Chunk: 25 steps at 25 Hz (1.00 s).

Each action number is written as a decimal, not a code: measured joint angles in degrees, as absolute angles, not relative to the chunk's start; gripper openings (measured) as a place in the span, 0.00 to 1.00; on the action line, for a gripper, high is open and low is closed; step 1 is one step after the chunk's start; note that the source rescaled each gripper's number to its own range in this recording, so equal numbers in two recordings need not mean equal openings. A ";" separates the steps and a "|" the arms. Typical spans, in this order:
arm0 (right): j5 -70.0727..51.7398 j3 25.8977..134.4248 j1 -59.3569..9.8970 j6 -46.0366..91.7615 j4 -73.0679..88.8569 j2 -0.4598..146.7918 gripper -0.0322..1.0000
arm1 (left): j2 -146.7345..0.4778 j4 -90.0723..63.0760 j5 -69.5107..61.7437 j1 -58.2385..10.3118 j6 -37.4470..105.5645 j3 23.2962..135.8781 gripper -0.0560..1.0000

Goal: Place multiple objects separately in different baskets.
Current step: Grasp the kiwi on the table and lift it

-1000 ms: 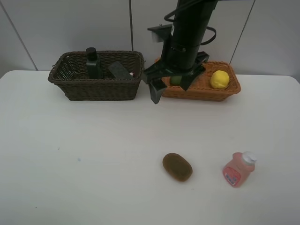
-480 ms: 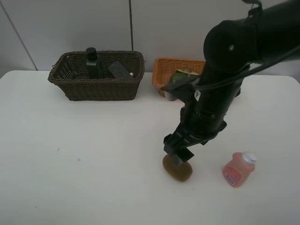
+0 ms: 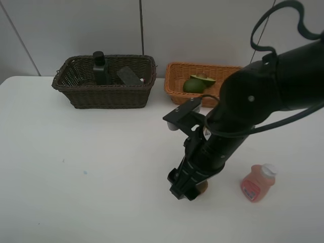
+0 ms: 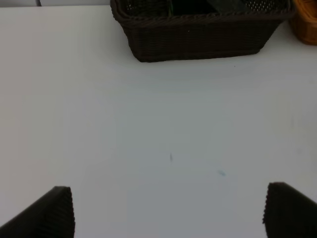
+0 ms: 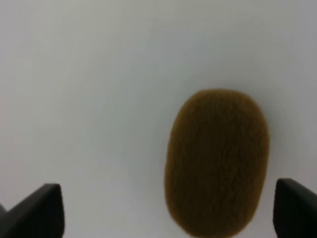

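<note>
Dark basket (image 3: pixel 106 96) holds bottle (image 3: pixel 100 68) and eraser (image 3: pixel 130 76); orange basket (image 3: pixel 174 88) beside it, avocados (image 3: pixel 195 83). Kiwi (image 5: pixel 216 161) and pink bottle (image 3: pixel 258 183) lie unsorted, well apart from it. Left tool (image 4: pixel 173 210) and right tool (image 5: pixel 163 210) gape empty, the right over the kiwi.

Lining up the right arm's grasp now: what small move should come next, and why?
Probably shift the open right gripper sideways until the brown fuzzy oval kiwi sits centred between its fingers; the wrist view shows it off-centre, near one finger.
</note>
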<state>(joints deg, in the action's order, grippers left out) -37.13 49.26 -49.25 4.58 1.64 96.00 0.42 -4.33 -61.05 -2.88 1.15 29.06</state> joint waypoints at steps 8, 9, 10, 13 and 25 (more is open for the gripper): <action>-34.35 49.26 -49.25 4.78 -1.45 96.00 1.00 | 0.42 -4.33 -61.05 -2.88 1.15 29.06 1.00; -34.36 49.26 -49.25 4.78 -1.76 96.00 1.00 | 0.42 -4.33 -61.05 -2.88 1.15 29.06 1.00; -34.31 49.26 -49.25 4.78 -2.14 96.00 1.00 | 0.42 -4.33 -61.05 -2.88 1.15 29.06 1.00; -34.29 49.20 -49.25 4.78 -2.37 96.07 1.00 | 0.42 -4.33 -61.05 -2.88 1.15 29.06 1.00; -33.59 49.09 -49.25 4.78 -3.83 105.82 1.00 | 0.42 -4.33 -61.05 -2.88 1.15 29.06 1.00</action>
<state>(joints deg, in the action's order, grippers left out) -33.59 49.09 -49.25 4.78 -3.83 105.82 0.42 -4.33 -61.05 -2.88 1.15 29.06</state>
